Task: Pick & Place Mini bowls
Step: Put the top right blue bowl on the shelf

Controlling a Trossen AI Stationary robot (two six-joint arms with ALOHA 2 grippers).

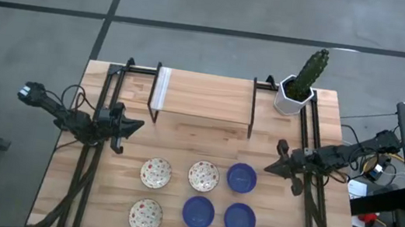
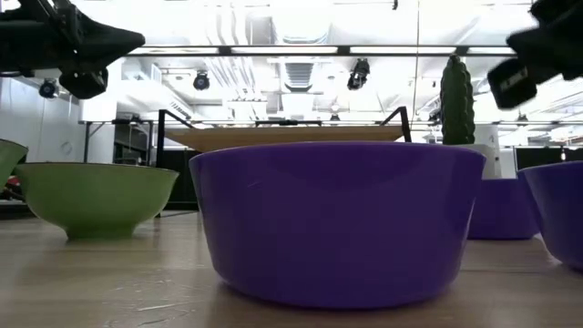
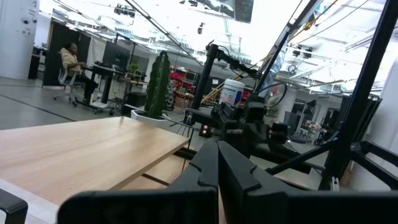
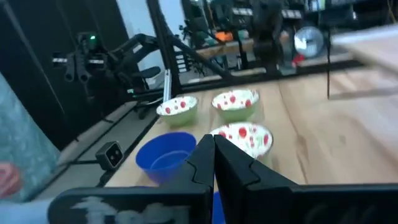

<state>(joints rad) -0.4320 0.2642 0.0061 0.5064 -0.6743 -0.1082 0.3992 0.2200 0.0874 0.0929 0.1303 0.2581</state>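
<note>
Six bowls [image 1: 200, 194] are shown packed in two rows at the desk [image 1: 200, 133] front, flanked by the closed, empty left tool [image 1: 136, 127] and right tool [image 1: 270, 168]; neighbouring bowls could be knocked should a tool be lowered between them.

Both grippers [image 1: 138, 127] [image 1: 267, 169] shut, empty, raised

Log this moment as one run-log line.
left claw: shut, empty, table's left | right claw: shut, empty, table's right | blue bowls: three, untouched | speckled bowls: three, untouched
</note>
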